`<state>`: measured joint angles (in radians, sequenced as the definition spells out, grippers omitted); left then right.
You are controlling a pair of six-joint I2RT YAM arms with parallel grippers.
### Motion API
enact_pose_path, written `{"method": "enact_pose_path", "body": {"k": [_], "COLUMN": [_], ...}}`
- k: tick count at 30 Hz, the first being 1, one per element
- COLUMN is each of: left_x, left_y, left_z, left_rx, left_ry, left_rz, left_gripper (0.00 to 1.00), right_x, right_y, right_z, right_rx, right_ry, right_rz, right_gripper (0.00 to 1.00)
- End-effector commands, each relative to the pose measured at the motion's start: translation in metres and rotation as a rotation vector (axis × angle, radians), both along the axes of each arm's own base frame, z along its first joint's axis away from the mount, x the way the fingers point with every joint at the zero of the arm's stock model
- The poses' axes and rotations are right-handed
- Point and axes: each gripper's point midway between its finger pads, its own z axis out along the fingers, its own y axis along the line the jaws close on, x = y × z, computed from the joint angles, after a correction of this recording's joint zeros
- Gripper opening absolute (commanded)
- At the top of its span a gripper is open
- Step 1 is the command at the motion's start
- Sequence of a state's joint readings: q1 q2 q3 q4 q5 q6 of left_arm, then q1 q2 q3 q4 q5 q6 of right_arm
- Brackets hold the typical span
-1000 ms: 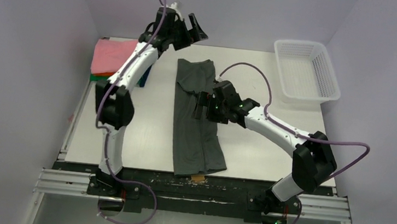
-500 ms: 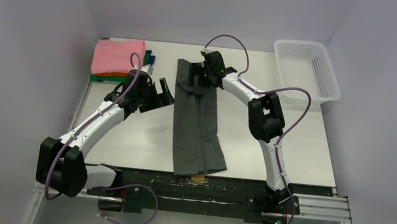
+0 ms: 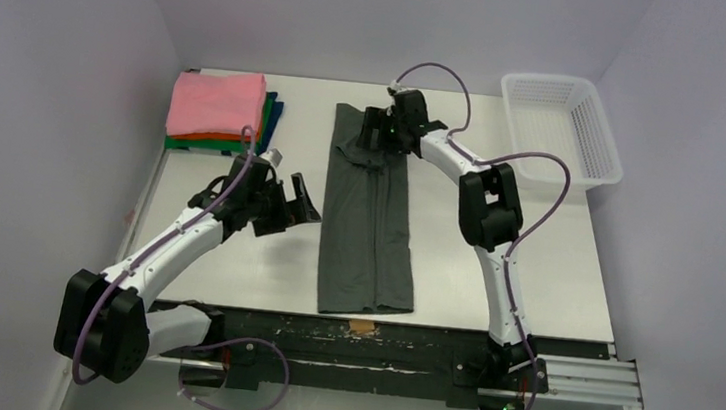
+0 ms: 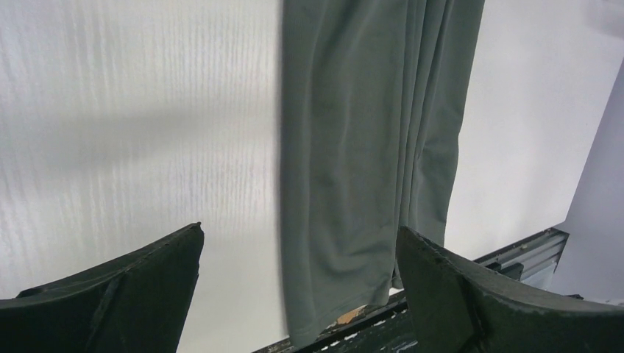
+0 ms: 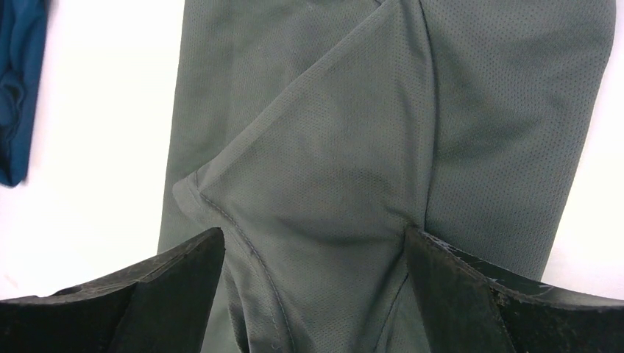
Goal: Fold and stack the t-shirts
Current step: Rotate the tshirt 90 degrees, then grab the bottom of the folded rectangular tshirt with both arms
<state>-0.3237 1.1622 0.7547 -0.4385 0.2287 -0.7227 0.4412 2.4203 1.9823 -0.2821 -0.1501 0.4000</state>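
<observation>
Far left corner: stack of folded shirts. Pink shirt [image 3: 216, 102] on top, an orange shirt [image 3: 207, 136] edge under it, a green shirt [image 3: 192, 144] below that, and a dark blue shirt [image 3: 276, 114] showing at the stack's right side. The stack's left edge sits close to the table's left edge.

Left gripper [image 3: 304, 204]: near side of the stack, over white table [image 3: 234, 253], just left of the grey shirt. Fingers spread wide, grasping nothing. White tabletop shows between the stack and the grey shirt.

Centre: grey shirt [image 3: 370, 216] folded into a long narrow strip running near to far. Its near hem lies at the table's near edge, with a small tan scrap [image 3: 362, 326] at the edge beside it. Long edges roughly straight, with layered folds along the right side.

Right gripper [image 3: 378, 131]: at the far end of the strip, over a diagonal fold with a stitched seam. Fingers apart, nothing pinched. Cannot tell whether the tips touch the cloth.

A broad band of white tabletop lies right of the strip.

Far right corner: white mesh basket [image 3: 559, 133], well apart from the shirt, its mesh floor in plain view.
</observation>
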Motion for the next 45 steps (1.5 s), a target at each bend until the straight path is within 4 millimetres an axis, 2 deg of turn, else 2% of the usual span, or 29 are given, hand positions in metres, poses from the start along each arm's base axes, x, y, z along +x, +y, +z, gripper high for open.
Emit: {"method": "enact_pose_path", "body": {"k": [1,4,6,9,10,14,17,19,20,21,26,29,32,35,41,44,45], "left_x": [-0.011,-0.018,-0.027,-0.046,-0.053,-0.076,-0.086,-0.089,-0.090,-0.091,-0.108,-0.115,-0.115,-0.118,-0.118,-0.119,-0.120], "left_y": [-0.019,-0.028,-0.031,-0.028,-0.025,-0.026,-0.039,-0.048,-0.050,-0.051,-0.062,-0.063,-0.064,-0.065,-0.065,-0.063,-0.062], "left_z": [-0.001,-0.006,-0.012,-0.025,-0.031,-0.043,-0.050,-0.054,-0.058,-0.060,-0.076,-0.087,-0.096,-0.105,-0.117,-0.118,-0.118], "left_rx": [-0.046,-0.034,-0.020,0.027,0.036,0.005,-0.028,-0.046,-0.042,-0.035,-0.009,0.020,0.028,0.044,0.057,0.070,0.068], "left_ry": [0.031,0.065,0.109,0.168,0.182,0.222,0.255,0.271,0.283,0.289,0.344,0.366,0.376,0.393,0.416,0.417,0.417], "left_rz": [-0.057,-0.085,-0.105,-0.128,-0.129,-0.154,-0.199,-0.219,-0.225,-0.230,-0.292,-0.290,-0.283,-0.288,-0.284,-0.274,-0.276], "left_gripper": [1.00,1.00,1.00,1.00,1.00,0.97,0.92,0.86,0.84,0.81,0.61,0.50,0.37,0.28,0.15,0.00,0.00], "right_x": [0.004,0.016,0.022,0.020,0.018,-0.013,-0.058,-0.094,-0.121,-0.140,-0.241,-0.303,-0.351,-0.375,-0.381,-0.394,-0.399], "right_y": [-0.064,-0.058,-0.053,-0.049,-0.050,-0.069,-0.085,-0.099,-0.107,-0.113,-0.128,-0.123,-0.112,-0.107,-0.099,-0.096,-0.097], "right_z": [-0.040,-0.024,-0.004,0.042,0.068,0.132,0.145,0.133,0.111,0.101,0.062,0.036,0.022,0.008,-0.017,-0.028,-0.030], "right_rx": [-0.073,-0.050,-0.049,-0.030,-0.025,-0.044,-0.016,-0.001,-0.005,0.002,-0.002,-0.018,-0.027,-0.018,0.019,0.012,0.007], "right_ry": [0.116,0.078,0.049,-0.008,-0.050,-0.150,-0.168,-0.128,-0.068,-0.034,0.146,0.285,0.393,0.436,0.462,0.521,0.539], "right_rz": [-0.130,-0.077,-0.040,0.006,0.016,0.015,-0.015,-0.061,-0.079,-0.096,-0.105,-0.033,0.040,0.062,0.062,0.079,0.076], "right_gripper": [0.92,0.92,0.92,0.93,0.95,0.96,0.96,0.96,0.95,0.94,0.88,0.82,0.77,0.74,0.62,0.54,0.51]}}
